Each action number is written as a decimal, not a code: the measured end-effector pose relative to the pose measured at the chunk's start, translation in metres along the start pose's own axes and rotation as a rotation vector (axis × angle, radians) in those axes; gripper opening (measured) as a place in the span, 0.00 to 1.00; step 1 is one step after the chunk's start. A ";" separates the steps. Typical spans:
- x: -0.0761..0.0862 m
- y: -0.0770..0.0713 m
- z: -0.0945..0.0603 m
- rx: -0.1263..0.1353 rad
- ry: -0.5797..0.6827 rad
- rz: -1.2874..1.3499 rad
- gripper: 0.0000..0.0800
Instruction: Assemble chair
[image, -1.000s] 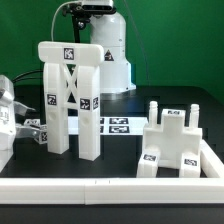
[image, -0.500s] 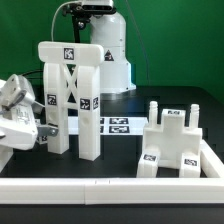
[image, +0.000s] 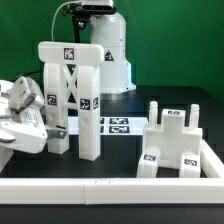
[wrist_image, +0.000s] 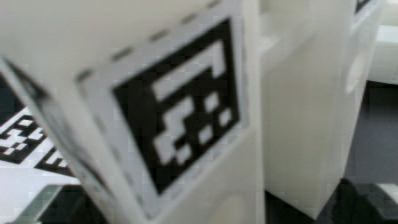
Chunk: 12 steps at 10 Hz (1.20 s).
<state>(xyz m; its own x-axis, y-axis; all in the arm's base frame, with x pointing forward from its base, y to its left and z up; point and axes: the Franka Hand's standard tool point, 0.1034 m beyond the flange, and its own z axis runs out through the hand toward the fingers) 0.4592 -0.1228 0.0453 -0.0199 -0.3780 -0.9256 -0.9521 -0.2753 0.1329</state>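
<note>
The chair's tall part (image: 88, 100) stands upright left of centre in the exterior view: two white legs, a crossed brace and a top bar with tags. A lower white chair part (image: 172, 142) with pegs on top stands at the exterior view's right. My gripper (image: 47, 131) comes in low from the exterior view's left, right beside the tall part's left leg (image: 56, 110). Its jaws look open, and I cannot tell whether they touch the leg. The wrist view is filled by a blurred white tagged leg (wrist_image: 285, 120) at very close range; a grey finger of my gripper shows at the lower left.
The marker board (image: 118, 125) lies flat on the black table behind the two parts, and its corner shows in the wrist view (wrist_image: 22, 135). A low white rail (image: 110, 186) borders the front and right of the table. The arm's white base (image: 108, 50) stands at the back.
My gripper has moved in from the exterior view's left edge toward the tall part's left leg. Both chair parts stay where they were.
</note>
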 end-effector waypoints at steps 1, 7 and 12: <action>0.000 0.000 0.000 0.000 0.000 0.000 0.62; 0.000 0.000 -0.001 0.001 0.000 0.000 0.49; -0.015 -0.015 -0.015 0.004 0.071 -0.268 0.50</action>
<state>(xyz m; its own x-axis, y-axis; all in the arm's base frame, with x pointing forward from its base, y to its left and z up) 0.4785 -0.1259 0.0622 0.2546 -0.3533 -0.9002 -0.9217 -0.3704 -0.1153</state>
